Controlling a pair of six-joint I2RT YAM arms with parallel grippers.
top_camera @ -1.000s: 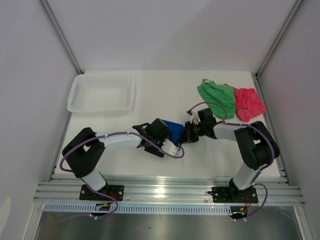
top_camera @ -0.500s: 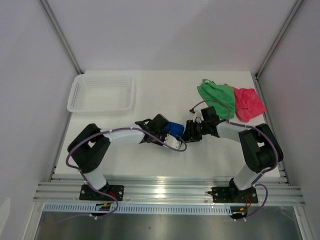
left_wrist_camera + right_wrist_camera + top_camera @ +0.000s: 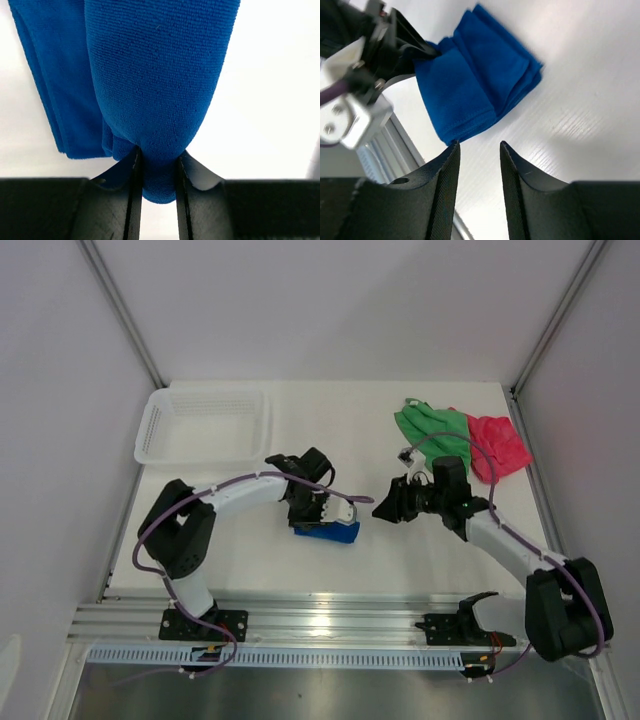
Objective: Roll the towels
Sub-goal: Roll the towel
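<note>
From above, the blue towel [image 3: 328, 533] is partly covered by the left gripper [image 3: 318, 512], and the jaws can't be seen there. In the left wrist view the towel runs off the top edge, its pinched end visible between the fingers [image 3: 131, 200]. A cable [image 3: 445, 436] crosses the green towel [image 3: 432, 428]. Its overlap with the pink towel [image 3: 500, 445] is unclear.

A blue towel [image 3: 325, 532], folded into a thick bundle, lies at centre front. A crumpled green towel [image 3: 435, 433] and pink towel [image 3: 497, 445] lie touching, far right.
</note>
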